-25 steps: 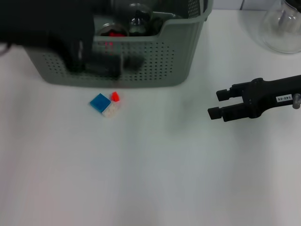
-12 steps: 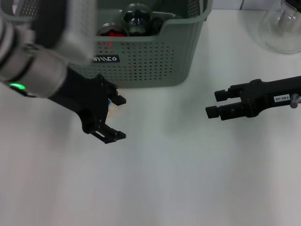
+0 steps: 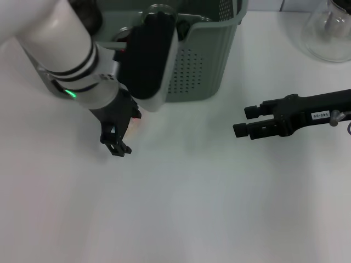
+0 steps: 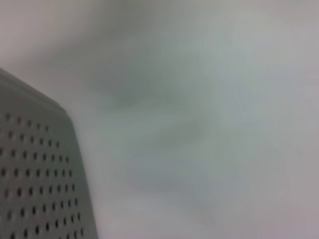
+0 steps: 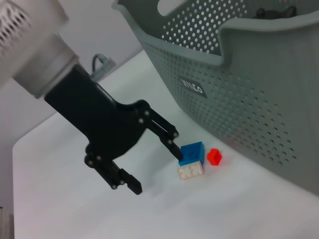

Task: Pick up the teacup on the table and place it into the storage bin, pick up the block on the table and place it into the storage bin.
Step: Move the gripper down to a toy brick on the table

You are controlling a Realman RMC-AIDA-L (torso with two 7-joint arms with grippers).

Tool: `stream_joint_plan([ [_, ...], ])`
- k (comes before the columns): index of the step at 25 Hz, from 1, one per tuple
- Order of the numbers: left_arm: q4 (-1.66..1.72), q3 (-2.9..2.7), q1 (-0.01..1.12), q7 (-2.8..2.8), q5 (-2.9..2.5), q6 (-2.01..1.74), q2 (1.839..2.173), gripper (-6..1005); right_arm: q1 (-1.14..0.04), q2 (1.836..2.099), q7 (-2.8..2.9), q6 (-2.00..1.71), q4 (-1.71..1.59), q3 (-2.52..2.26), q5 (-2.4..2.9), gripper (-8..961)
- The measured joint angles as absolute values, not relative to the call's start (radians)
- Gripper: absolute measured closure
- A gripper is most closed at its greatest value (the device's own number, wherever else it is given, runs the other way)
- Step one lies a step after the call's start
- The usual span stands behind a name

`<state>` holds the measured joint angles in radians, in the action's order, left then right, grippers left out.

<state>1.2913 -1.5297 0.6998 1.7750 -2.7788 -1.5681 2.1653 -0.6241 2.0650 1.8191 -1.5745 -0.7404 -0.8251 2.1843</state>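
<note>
We find the left gripper (image 3: 123, 133) low over the table (image 3: 181, 208), fingers spread apart and holding nothing, one fingertip (image 5: 178, 155) just beside the blue block (image 5: 192, 151). That block lies at the bin's (image 3: 203, 60) seven o'clock, side by side with a white block (image 5: 190, 171), a red piece (image 5: 215, 156) just beside them. The right gripper (image 3: 245, 121) hangs at three o'clock, fingers apart, empty.

Head view overhead, wrist views low, sharing storage bin (image 3: 203, 66).
</note>
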Motion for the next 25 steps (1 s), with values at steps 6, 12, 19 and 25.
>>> stream_joint_plan([
  [6,1.245,-1.634,0.755,1.766,-2.827,-1.512,2.167,213,-0.626,2.072,1.817,-1.559,-0.74,-0.825,2.184,157],
  [12,1.163,-1.687,0.817,1.75,-2.853,-1.484,2.169,214,-0.629,2.074,1.816,-1.549,-0.74,-0.825,2.184,157],
  [19,1.084,-1.768,0.854,1.749,-2.856,-1.441,2.167,214,-0.63,2.076,1.811,-1.536,-0.727,-0.825,2.184,157],
  [25,1.019,-1.78,0.889,1.749,-2.857,-1.411,2.165,213,-0.631,2.075,1.807,-1.524,-0.713,-0.825,2.184,157],
])
